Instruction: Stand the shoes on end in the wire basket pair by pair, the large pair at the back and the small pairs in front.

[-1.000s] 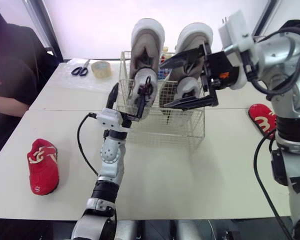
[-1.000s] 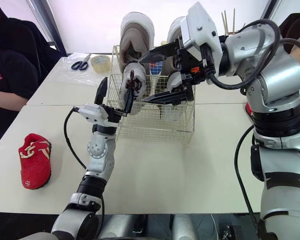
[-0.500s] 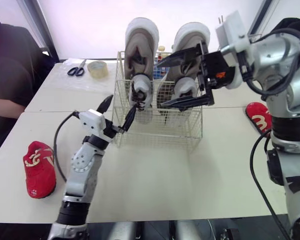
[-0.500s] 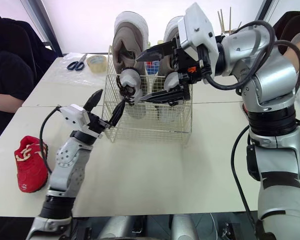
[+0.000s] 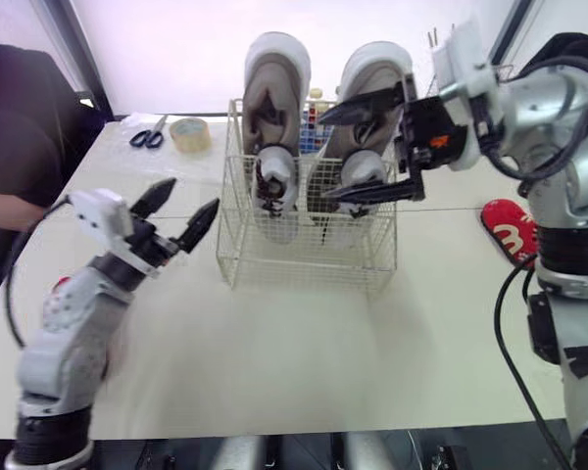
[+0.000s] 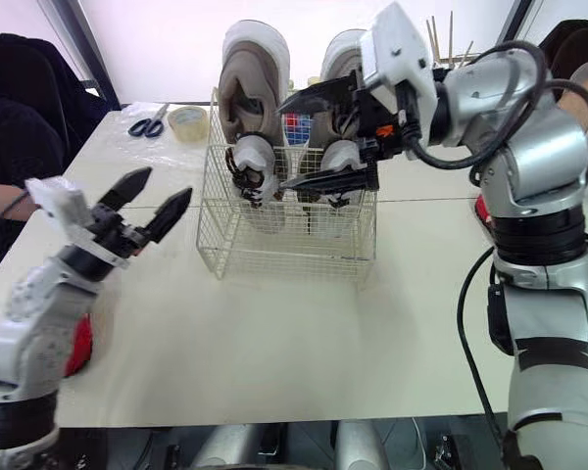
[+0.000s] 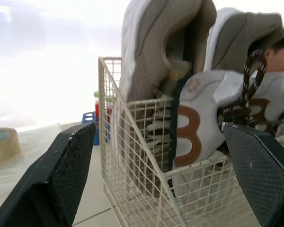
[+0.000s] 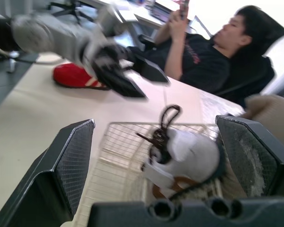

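Four shoes stand on end in the wire basket (image 5: 304, 262): two big beige shoes (image 5: 276, 88) at the back and two small white shoes (image 5: 274, 178) just in front of them. Two more are not in yet. The right red shoe (image 5: 510, 233) lies on the table well right of the basket, and the left red shoe (image 8: 78, 75) lies on the table near the left arm.

Main risk: the dark laces (image 8: 163, 125) on the white shoe hang loose close to the right gripper's fingers. A lace could likely snag when that arm pulls out, tipping the small shoe or dragging the light basket. Second risk: the front of the basket has room, but pushing a red shoe in could knock the white ones flat.

The right gripper (image 5: 323, 157) sits at the basket's right half, fingers spread wide on either side of the right-hand white shoe and clamped on nothing. Whether a finger touches the shoe, I cannot tell. The left gripper (image 5: 194, 193) hangs above the table left of the basket, apart from it, fingers well apart and empty.
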Available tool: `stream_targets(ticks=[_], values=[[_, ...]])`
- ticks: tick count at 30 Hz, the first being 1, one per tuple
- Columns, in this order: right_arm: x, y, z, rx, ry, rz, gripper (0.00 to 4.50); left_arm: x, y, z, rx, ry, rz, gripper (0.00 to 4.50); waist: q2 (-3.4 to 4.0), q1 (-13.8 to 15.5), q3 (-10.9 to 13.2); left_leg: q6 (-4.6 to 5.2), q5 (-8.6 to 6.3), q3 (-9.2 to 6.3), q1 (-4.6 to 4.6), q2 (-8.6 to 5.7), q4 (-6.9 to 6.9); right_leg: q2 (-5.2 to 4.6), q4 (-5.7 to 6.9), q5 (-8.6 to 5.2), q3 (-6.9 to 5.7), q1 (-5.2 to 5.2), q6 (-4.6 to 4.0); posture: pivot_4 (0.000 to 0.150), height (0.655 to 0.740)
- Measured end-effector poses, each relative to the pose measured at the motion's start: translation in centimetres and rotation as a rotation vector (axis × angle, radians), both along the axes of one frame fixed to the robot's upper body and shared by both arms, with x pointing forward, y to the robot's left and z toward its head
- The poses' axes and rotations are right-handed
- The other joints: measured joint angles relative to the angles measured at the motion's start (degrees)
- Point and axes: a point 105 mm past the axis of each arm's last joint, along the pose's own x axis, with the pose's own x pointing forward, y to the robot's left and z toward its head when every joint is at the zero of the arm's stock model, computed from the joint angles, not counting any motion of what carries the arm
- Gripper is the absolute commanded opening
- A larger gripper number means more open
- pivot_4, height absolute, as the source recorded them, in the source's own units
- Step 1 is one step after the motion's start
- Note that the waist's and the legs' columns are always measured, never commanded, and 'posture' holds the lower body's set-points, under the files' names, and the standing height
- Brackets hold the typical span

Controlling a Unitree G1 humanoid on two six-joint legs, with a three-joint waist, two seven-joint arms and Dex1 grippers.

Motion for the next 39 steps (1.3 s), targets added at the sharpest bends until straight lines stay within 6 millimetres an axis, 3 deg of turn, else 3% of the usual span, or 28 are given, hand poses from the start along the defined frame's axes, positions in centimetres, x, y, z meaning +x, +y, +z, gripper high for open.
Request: stream_targets(ticks=[4,6,12,18,20,23,27,34,39], values=[[2.8,-5.6,1.4,0.156,0.005,-0.362,4.50,-2.3,0.3,1.3,0.056,0.095,-0.154,4.42,-0.02,-0.01,0.05,0.04,-0.03,0.02,-0.01,-0.08,0.01,-0.06,-0.06,-0.01,0.02,-0.09,-0.03,0.150,0.7400],[4.1,-9.6,1.3,0.220,0.000,-0.596,4.50,-3.1,0.0,1.9,0.072,0.131,-0.230,4.42,-0.02,0.02,0.04,0.04,-0.03,0.03,-0.02,-0.08,-0.01,-0.06,-0.07,-0.02,0.02,-0.10,-0.04,0.150,0.7400],[5.1,-19.3,-5.8,0.179,0.140,-1.049,4.50,-3.7,-2.3,3.0,0.082,0.157,-0.395,4.42,0.10,-0.15,0.09,0.02,0.00,0.08,-0.04,-0.05,-0.03,-0.05,-0.02,-0.02,0.06,0.07,-0.03,0.150,0.7400],[5.0,-28.2,-10.2,0.213,0.240,-1.380,4.50,-3.9,-4.6,2.5,0.116,0.197,-0.535,4.42,0.22,-0.45,0.15,0.04,0.04,0.14,-0.02,-0.02,-0.03,-0.01,-0.03,-0.02,0.09,0.08,-0.03,0.150,0.7400],[5.1,-30.1,-11.4,0.241,0.281,-1.454,4.50,-4.0,-5.1,2.4,0.129,0.204,-0.568,4.42,0.28,-0.59,0.18,0.06,0.06,0.15,-0.02,-0.02,-0.02,-0.01,-0.03,-0.02,0.10,0.09,-0.03,0.150,0.7400],[5.5,-31.6,-12.2,0.265,0.312,-1.509,4.50,-4.2,-5.7,2.2,0.140,0.213,-0.609,4.42,0.39,-0.81,0.24,0.14,0.11,0.17,-0.01,-0.02,-0.01,0.00,-0.03,-0.02,0.10,0.11,-0.03,0.150,0.7400],[6.3,-31.9,-13.0,0.266,0.340,-1.531,4.50,-4.3,-5.9,2.0,0.146,0.223,-0.628,4.42,0.39,-1.42,0.26,0.16,0.12,0.16,-0.01,-0.01,-0.03,0.01,-0.05,-0.02,0.10,0.12,-0.03,0.150,0.7400],[7.1,-31.2,-17.0,0.237,0.449,-1.560,4.50,-3.7,-5.6,1.7,0.171,0.212,-0.576,4.42,0.40,-1.37,0.28,0.06,0.20,0.16,-0.01,-0.04,0.02,0.00,-0.05,-0.02,0.10,0.16,-0.02,0.150,0.7400],[7.0,-31.1,-18.0,0.195,0.481,-1.572,4.50,-3.7,-5.6,1.4,0.158,0.214,-0.560,4.42,0.41,-1.47,0.29,0.01,0.22,0.14,-0.01,-0.03,0.01,0.01,-0.05,-0.01,0.10,0.16,-0.02,0.150,0.7400]])
